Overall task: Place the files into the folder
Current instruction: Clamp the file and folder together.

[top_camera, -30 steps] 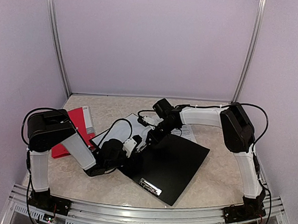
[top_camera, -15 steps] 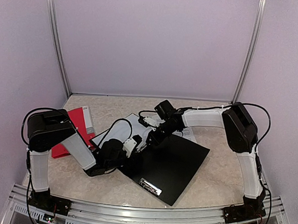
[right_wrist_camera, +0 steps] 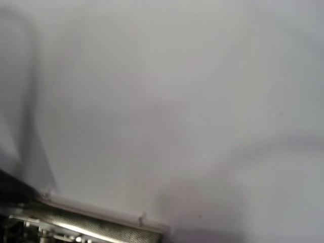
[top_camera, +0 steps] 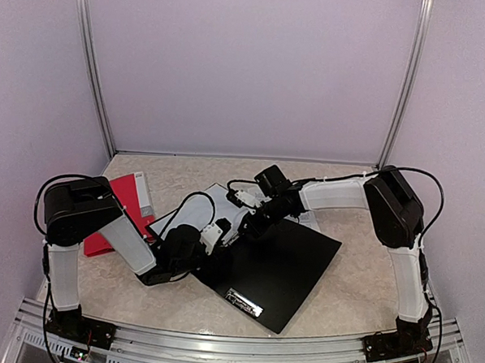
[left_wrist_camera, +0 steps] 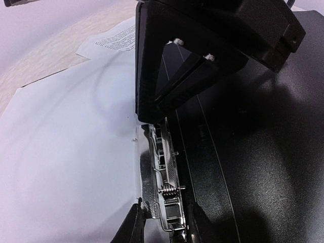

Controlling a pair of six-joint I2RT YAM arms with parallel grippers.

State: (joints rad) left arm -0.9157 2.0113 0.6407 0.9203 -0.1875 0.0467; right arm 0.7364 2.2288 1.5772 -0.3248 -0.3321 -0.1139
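The black folder [top_camera: 283,261] lies open on the table, and the files [top_camera: 194,212], white sheets, rest on its left half. One printed sheet [left_wrist_camera: 115,39] pokes out at the far side. My left gripper [left_wrist_camera: 166,224] is low over the spine, its two fingers closed on either side of the folder's metal clip [left_wrist_camera: 164,190]. My right gripper [top_camera: 248,227] is shut, tip down on the sheets right beside the clip. In the right wrist view its own fingers do not show. That view holds only blank white paper [right_wrist_camera: 167,101] and the clip's edge [right_wrist_camera: 96,229].
A red folder [top_camera: 120,210] with a white label lies at the left of the table, behind my left arm. The enclosure walls and metal posts [top_camera: 92,68] stand round the table. The black cover reaches toward the near rail [top_camera: 234,344].
My right arm has shifted a little to the right, its gripper still down on the sheets by the spine. The left gripper has stayed on the clip.
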